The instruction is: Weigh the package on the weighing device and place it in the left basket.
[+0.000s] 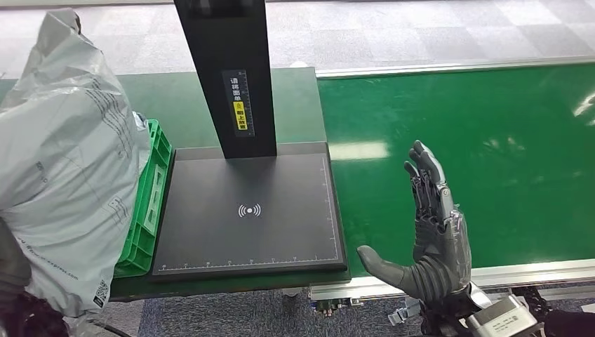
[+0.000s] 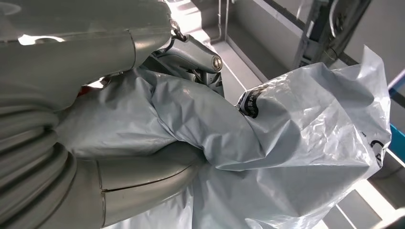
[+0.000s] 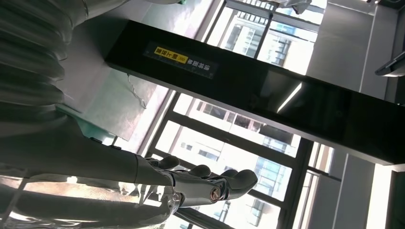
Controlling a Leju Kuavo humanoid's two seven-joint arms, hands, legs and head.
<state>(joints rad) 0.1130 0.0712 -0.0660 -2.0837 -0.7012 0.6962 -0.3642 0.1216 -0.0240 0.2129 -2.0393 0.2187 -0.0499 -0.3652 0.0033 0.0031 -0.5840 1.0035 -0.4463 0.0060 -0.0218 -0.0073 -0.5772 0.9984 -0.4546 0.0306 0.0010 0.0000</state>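
standing by the bench, i see the left hand (image 2: 143, 157) gripping the package (image 1: 67, 161), a big crumpled grey plastic mailer bag with printed markings, held up high at the left side of the head view. the bag hangs over and in front of the green basket (image 1: 151, 203), hiding most of it; the basket sits just left of the weighing device (image 1: 249, 210), touching or nearly touching its edge. in the left wrist view the thick grey thumb and the fingers are wrapped into the folds of the bag (image 2: 296, 143), the film bunched between them.

the weighing device is a flat dark platform with a white wireless mark in the middle and a ruler scale along its front edge. a black upright post (image 1: 228, 70) with a yellow label rises from its back edge. nothing lies on the platform.

the right hand (image 1: 431, 232) is released, fingers spread and pointing up, thumb out to the side, hovering over the green conveyor belt (image 1: 491, 154) just right of the platform, holding nothing.
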